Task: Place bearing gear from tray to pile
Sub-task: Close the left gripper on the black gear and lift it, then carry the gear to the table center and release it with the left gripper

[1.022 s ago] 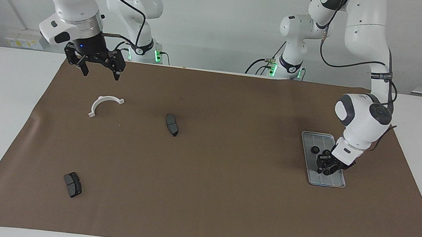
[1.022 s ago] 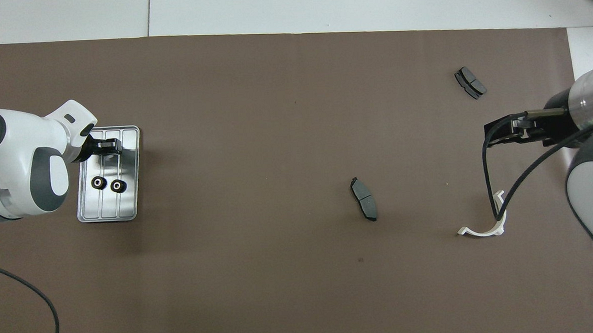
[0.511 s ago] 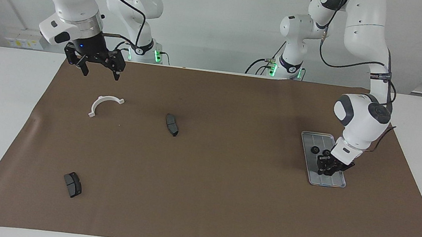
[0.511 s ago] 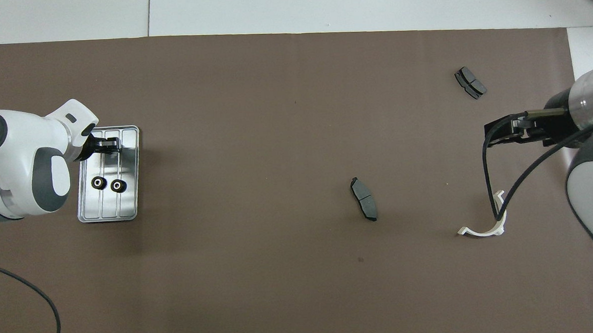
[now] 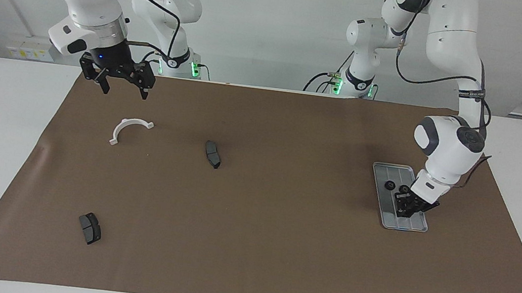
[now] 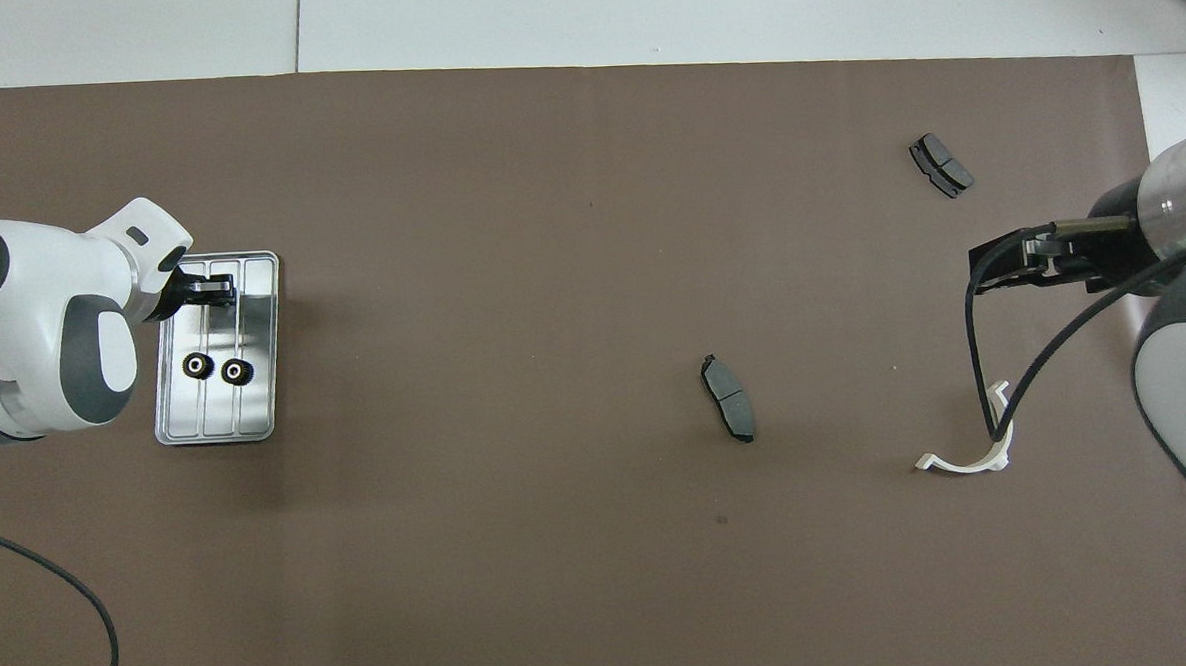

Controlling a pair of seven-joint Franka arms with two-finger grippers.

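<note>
The silver tray [image 5: 389, 171] lies on the brown mat at the left arm's end of the table; it also shows in the overhead view [image 6: 256, 413]. Two black bearing gears [image 5: 389, 184] [image 6: 197, 365] lie side by side in it. My left gripper [image 5: 404, 211] is low in the tray, at the end farther from the robots than the gears; it also shows in the overhead view [image 6: 213, 288]. Anything under it is hidden. No pile of gears shows on the mat. My right gripper [image 5: 123, 90] waits open and empty above the mat near the white bracket.
A white curved bracket [image 5: 129, 129] lies at the right arm's end. One dark pad [image 5: 212, 154] lies near the middle of the mat. Another dark pad [image 5: 89, 228] lies farther from the robots at the right arm's end.
My left wrist has shifted slightly over the tray and its gripper stays low at the same end. The two gears and the right arm have not moved.
</note>
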